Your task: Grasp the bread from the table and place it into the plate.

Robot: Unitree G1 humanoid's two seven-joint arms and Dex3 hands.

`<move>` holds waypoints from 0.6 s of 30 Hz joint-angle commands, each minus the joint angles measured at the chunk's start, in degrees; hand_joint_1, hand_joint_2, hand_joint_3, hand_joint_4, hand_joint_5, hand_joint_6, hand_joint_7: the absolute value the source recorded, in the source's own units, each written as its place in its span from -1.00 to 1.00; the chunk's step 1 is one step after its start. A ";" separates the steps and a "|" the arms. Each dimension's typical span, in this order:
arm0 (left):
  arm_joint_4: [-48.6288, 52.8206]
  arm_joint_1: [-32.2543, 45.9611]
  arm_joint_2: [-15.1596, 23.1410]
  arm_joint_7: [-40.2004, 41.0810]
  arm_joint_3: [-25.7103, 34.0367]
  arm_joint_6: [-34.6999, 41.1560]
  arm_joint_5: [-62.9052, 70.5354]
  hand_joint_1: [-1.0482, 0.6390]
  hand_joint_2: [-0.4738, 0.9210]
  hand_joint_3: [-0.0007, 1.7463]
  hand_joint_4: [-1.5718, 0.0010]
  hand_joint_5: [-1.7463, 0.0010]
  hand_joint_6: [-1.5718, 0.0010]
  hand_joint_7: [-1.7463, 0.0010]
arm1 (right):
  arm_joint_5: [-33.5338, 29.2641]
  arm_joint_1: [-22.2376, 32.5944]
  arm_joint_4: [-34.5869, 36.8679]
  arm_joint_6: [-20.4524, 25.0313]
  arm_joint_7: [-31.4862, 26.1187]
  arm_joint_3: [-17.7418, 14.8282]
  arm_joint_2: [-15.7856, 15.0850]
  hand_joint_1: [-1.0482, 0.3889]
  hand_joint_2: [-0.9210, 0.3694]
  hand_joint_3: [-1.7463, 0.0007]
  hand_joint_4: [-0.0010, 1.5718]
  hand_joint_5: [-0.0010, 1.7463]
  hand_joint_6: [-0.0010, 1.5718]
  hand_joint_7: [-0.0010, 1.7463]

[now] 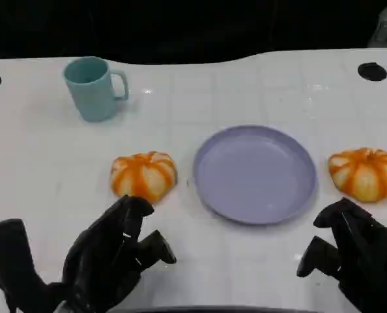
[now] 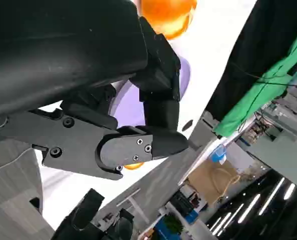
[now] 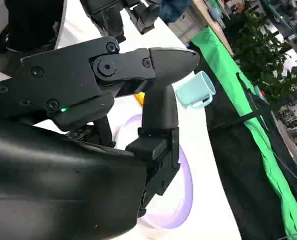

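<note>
Two breads lie on the white table (image 1: 258, 85), one on each side of the plate (image 1: 255, 173). The left bread (image 1: 143, 175) sits just beside the plate's left rim, and the right bread (image 1: 365, 173) sits near the right rim, a little apart from it. The plate holds nothing yet, so the task is at its beginning.

The left hand (image 1: 112, 257) hovers low over the near edge of the table, just in front of the left bread. Its fingers are only slightly spread and hold nothing; the highest fingertip comes very near to the bread, but I cannot tell if it touches. I judge this hand is prepared for the grasp, because it already faces the bread it can reach most easily. The right hand (image 1: 353, 254) waits in front of the right bread, also with fingers apart and nothing between them.

A blue mug (image 1: 94, 87) stands far back on the left, well apart from the breads, so it should not disturb the move. Each bread is round and looks soft, so the fingers probably must wrap around it, not pinch it.
</note>
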 commanded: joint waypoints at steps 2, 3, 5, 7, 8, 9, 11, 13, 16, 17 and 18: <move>-0.58 -0.27 0.57 0.59 0.15 -0.03 0.00 -0.41 1.00 -0.51 -0.03 -1.00 0.29 -1.00 | 0.18 0.11 -0.72 0.30 -0.53 -0.62 -0.51 -0.27 -1.00 0.70 -0.21 1.00 -0.38 0.87; -0.57 -0.27 0.56 0.68 0.17 0.04 -0.01 -0.41 1.00 -0.51 -0.03 -1.00 0.29 -1.00 | 0.17 0.12 -0.77 0.37 -0.65 -0.60 -0.48 -0.26 -1.00 0.70 -0.21 1.00 -0.39 0.86; -0.54 -0.29 0.54 0.74 0.24 0.17 -0.13 -0.41 1.00 -0.51 -0.03 -1.00 0.29 -1.00 | 0.07 0.12 -0.77 0.30 -0.69 -0.52 -0.52 -0.25 -1.00 0.69 -0.21 1.00 -0.40 0.85; -0.33 -0.35 0.58 0.52 0.28 0.06 -0.19 -0.41 1.00 -0.52 -0.04 -1.00 0.28 -1.00 | 0.16 0.08 -0.65 0.16 -0.57 -0.53 -0.51 -0.26 -1.00 0.69 -0.20 1.00 -0.39 0.86; -0.25 -0.37 0.60 0.43 0.28 -0.01 -0.18 -0.41 1.00 -0.52 -0.04 -1.00 0.28 -1.00 | 0.21 0.06 -0.62 0.14 -0.55 -0.55 -0.49 -0.26 -1.00 0.69 -0.20 1.00 -0.39 0.86; -0.14 -0.43 0.64 0.32 0.30 -0.04 -0.19 -0.41 1.00 -0.52 -0.04 -1.00 0.28 -1.00 | 0.22 0.02 -0.57 0.16 -0.53 -0.56 -0.50 -0.26 -1.00 0.69 -0.20 1.00 -0.39 0.86; -0.02 -0.48 0.61 0.31 0.36 -0.08 -0.21 -0.41 1.00 -0.52 -0.04 -1.00 0.28 -1.00 | 0.08 -0.03 -0.53 0.20 -0.63 -0.52 -0.54 -0.26 -1.00 0.69 -0.20 1.00 -0.39 0.86; 0.04 -0.53 0.51 0.44 0.42 -0.06 -0.25 -0.41 1.00 -0.53 -0.04 -1.00 0.28 -1.00 | -0.10 -0.08 -0.57 0.24 -0.75 -0.46 -0.60 -0.26 -1.00 0.68 -0.19 1.00 -0.39 0.85; 0.15 -0.61 0.57 0.36 0.43 0.04 -0.26 -0.41 1.00 -0.53 -0.04 -1.00 0.28 -1.00 | 0.48 -0.17 -0.39 0.27 -0.54 -0.67 -0.43 -0.25 -1.00 0.69 -0.19 1.00 -0.38 0.85; 0.18 -0.62 0.58 0.34 0.45 0.06 -0.28 -0.41 1.00 -0.53 -0.04 -1.00 0.28 -1.00 | 0.49 -0.18 -0.38 0.28 -0.54 -0.66 -0.44 -0.26 -1.00 0.69 -0.19 1.00 -0.38 0.85; 0.21 -0.63 0.60 0.30 0.47 0.09 -0.31 -0.41 1.00 -0.53 -0.04 -1.00 0.28 -1.00 | 0.40 -0.18 -0.39 0.28 -0.58 -0.60 -0.48 -0.26 -1.00 0.69 -0.19 1.00 -0.38 0.85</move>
